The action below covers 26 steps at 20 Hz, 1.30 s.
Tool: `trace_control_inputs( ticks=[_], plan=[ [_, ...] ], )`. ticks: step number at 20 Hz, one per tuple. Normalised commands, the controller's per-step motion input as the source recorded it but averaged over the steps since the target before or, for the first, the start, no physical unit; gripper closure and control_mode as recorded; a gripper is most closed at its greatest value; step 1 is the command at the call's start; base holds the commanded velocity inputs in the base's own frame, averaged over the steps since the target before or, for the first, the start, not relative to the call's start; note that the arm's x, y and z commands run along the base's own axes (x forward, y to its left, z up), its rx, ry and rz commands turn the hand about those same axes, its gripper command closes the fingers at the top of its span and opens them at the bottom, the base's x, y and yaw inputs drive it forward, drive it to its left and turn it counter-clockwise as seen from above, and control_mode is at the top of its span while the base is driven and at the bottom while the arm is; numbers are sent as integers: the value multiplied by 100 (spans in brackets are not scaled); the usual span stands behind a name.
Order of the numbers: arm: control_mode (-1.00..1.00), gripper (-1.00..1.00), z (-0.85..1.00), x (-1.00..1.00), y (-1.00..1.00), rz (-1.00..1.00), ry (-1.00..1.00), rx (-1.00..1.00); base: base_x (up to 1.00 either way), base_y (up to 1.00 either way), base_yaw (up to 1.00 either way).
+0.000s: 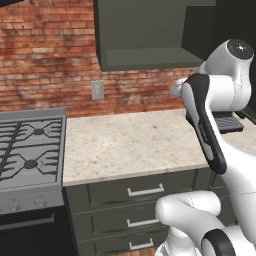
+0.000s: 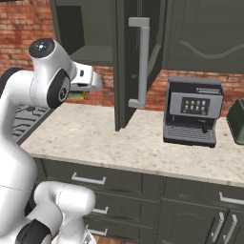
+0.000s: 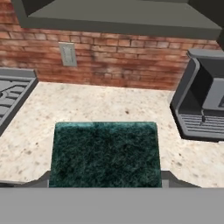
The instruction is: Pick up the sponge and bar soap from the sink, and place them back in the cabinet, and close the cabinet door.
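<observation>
Green-faced sponge (image 3: 104,153) gripped in my claw (image 3: 105,180), held up over the counter (image 1: 130,142).

Largest first: I see the cabinet (image 1: 145,32) hanging above on the far brick wall, its door (image 2: 136,62) swung open toward me with the silver bar handle showing. The speckled counter runs below, stove (image 1: 30,150) on the left, coffee machine (image 2: 191,110) on the right. My claw's fingers (image 3: 168,178) sit tight against both sides of the sponge, its dark green face turned to the hand camera, below the cabinet's underside.
</observation>
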Motion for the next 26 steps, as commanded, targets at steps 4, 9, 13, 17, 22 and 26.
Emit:
trace_control_inputs(
  ticks=[4, 9, 13, 17, 22, 26],
  plan=[
    [-100, 100, 25, 2, 0, -3, -4, 0, 0, 0, 0],
    [-100, 100, 23, 7, 0, -3, -6, 0, 0, 0, 0],
    [-100, 100, 5, 9, 0, -2, -13, 0, 0, 0, 0],
    [-100, 100, 0, 12, -3, -3, -18, 0, 0, 0, 0],
    [-100, 100, 1, 17, -2, -1, -9, 0, 0, 0, 0],
    [-100, 100, 3, 31, -2, 0, -2, 0, 0, 0, 0]
  ],
)
